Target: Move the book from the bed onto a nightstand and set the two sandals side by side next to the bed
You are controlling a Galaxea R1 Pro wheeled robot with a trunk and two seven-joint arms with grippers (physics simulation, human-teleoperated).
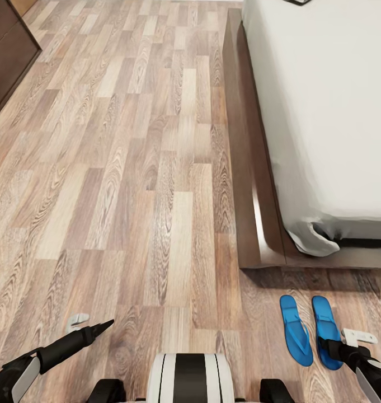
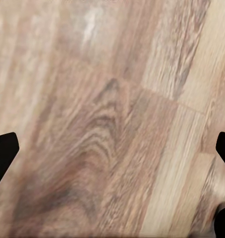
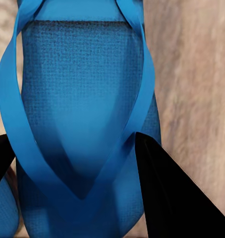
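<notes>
- While we hang over the grey-brown wood-plank floor (image 1: 128,184), both bright blue flat flip-flops lie parallel, close but not touching, near right: left sandal (image 1: 295,330), right sandal (image 1: 327,330).
- They sit just off the foot corner of the low bed (image 1: 324,112), light-grey mattress on a dark brown wooden frame; we'd judge the sandal part nearly done.
- Our right gripper (image 3: 78,168) has its black fingers (image 3: 167,193) spread either side of the right sandal's (image 3: 83,99) strap vee, not clamped; whether they touch we cannot tell.
- Our left gripper (image 2: 112,153) is spread wide over bare planks, holding nothing.
- A dark sliver (image 1: 297,2) at the mattress's far edge may be the book; too cropped to tell.
- Book-to-nightstand move looks left to do.
- A dark brown cabinet (image 1: 8,50) stands far left.
</notes>
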